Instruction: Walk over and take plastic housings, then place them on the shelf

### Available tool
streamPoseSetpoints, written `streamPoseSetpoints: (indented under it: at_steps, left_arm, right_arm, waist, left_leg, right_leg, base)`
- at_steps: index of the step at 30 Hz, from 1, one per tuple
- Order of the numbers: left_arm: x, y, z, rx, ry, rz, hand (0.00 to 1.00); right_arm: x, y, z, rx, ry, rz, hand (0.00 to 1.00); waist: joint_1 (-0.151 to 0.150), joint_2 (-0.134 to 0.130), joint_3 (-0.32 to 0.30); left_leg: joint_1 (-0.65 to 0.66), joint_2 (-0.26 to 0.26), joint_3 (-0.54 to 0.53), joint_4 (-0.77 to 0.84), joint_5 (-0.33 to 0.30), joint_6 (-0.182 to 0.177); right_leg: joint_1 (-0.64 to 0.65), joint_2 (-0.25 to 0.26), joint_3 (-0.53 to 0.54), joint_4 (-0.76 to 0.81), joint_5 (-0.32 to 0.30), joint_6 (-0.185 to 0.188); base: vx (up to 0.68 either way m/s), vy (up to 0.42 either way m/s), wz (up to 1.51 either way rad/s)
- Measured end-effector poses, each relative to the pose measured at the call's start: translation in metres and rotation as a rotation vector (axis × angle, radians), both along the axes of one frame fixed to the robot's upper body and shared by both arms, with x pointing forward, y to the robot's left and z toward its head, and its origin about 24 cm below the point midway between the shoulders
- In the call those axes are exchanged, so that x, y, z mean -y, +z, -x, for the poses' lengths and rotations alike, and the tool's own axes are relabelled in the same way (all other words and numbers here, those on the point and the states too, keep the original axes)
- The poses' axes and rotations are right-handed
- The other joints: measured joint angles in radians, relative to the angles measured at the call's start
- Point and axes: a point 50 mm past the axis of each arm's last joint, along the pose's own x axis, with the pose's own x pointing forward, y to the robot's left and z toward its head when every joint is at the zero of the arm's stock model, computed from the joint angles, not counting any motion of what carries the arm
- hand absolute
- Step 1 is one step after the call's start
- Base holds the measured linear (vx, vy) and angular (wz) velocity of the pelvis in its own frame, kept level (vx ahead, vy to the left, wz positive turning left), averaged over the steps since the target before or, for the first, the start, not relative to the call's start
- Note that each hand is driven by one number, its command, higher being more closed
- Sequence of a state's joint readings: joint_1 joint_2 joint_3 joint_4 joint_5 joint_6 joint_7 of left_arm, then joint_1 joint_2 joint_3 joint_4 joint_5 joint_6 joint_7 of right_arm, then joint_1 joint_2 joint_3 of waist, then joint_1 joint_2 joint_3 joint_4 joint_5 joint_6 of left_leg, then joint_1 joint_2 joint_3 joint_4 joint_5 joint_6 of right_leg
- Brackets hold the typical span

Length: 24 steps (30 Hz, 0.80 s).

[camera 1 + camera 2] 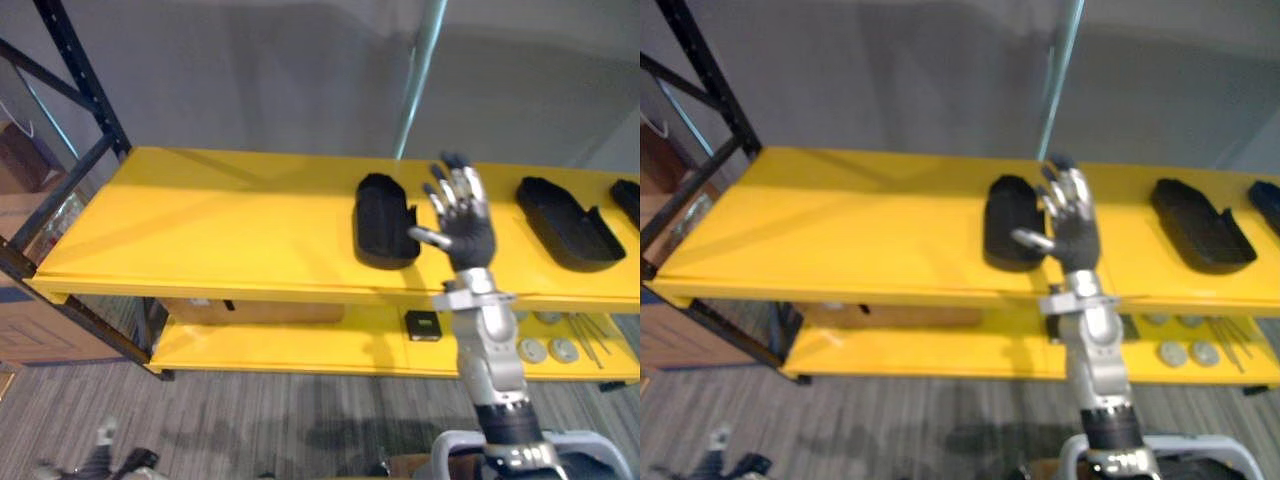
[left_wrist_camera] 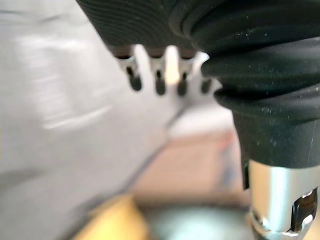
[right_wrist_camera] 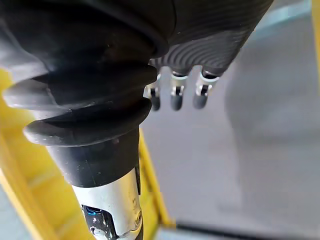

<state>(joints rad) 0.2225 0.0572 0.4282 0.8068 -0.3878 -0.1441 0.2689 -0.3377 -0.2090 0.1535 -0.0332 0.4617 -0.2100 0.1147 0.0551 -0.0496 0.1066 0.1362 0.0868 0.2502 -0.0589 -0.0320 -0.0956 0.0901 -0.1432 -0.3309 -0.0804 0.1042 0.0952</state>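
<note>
A small black box sits left of round silver discs, with thin metal rods just beside them. A flat cardboard box lies further left. A teal pole stands upright against the grey wall. The floor is grey and striped.

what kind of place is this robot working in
Likely a workshop or parts storeroom: a yellow shelf on a dark steel rack holds black plastic housings, and metal discs and rods lie on the lower shelf.
</note>
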Motion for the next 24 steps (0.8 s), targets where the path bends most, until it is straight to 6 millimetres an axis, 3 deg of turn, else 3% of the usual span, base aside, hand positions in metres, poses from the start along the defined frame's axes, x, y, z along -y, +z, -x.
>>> streamPoseSetpoints:
  at_steps: [3,6,9,15,18,19,24]
  left_arm:
    - [0.031,-0.022,0.021,-0.091,-0.151,0.226,0.00]
    - [0.039,-0.027,0.032,-0.103,-0.182,0.299,0.00]
    - [0.042,-0.028,0.034,-0.110,-0.224,0.314,0.00]
    - [0.043,-0.028,0.036,-0.124,-0.252,0.315,0.00]
    - [0.042,-0.027,0.032,-0.117,-0.253,0.305,0.00]
    - [0.041,-0.027,0.032,-0.118,-0.253,0.301,0.00]
    - [0.041,-0.029,0.038,-0.141,-0.247,0.309,0.00]
  right_arm:
    - [-0.022,-0.025,-0.012,-0.146,0.036,0.022,0.00]
    - [-0.044,-0.054,-0.014,-0.273,0.057,0.072,0.00]
    - [-0.061,-0.070,-0.011,-0.323,0.064,0.149,0.00]
    - [-0.066,-0.072,-0.016,-0.312,0.014,0.292,0.00]
    - [-0.049,-0.068,-0.015,-0.266,-0.068,0.365,0.00]
    - [-0.032,-0.059,-0.010,-0.220,-0.121,0.356,1.00]
    - [0.017,-0.011,0.019,-0.008,-0.268,0.307,1.00]
  waist:
    - [0.017,-0.003,-0.002]
    - [0.027,0.005,0.003]
    - [0.030,0.019,0.007]
    - [0.040,0.027,0.011]
    - [0.038,0.027,0.012]
    - [0.035,0.026,0.012]
    - [-0.015,0.022,0.011]
  left_leg:
    - [0.004,0.000,0.000,0.001,0.000,0.000]
    - [0.004,-0.003,-0.005,0.005,0.000,0.000]
    - [0.001,-0.006,-0.023,0.008,0.001,0.001]
    - [0.002,-0.009,-0.025,-0.003,0.007,0.002]
    - [0.001,-0.011,-0.024,-0.008,0.007,0.002]
    - [0.001,-0.011,-0.023,-0.011,0.007,0.002]
    - [-0.013,-0.007,0.008,-0.008,0.007,0.002]
  right_leg:
    - [0.003,0.001,0.000,0.000,0.000,0.000]
    - [0.009,-0.003,-0.005,0.000,0.000,0.000]
    - [0.017,-0.008,-0.023,0.000,-0.003,0.004]
    - [0.015,-0.009,-0.025,0.000,-0.004,0.005]
    - [0.013,-0.012,-0.025,0.000,-0.005,0.008]
    - [0.011,-0.012,-0.024,0.000,-0.006,0.009]
    - [-0.019,-0.007,0.004,0.000,-0.006,0.008]
  base:
    - [0.00,0.000,0.00]
    - [-0.01,0.008,0.03]
    - [-0.02,0.011,0.16]
    - [0.00,0.003,0.01]
    - [0.00,0.000,0.00]
    - [0.00,0.000,0.00]
    - [0.03,0.006,-0.11]
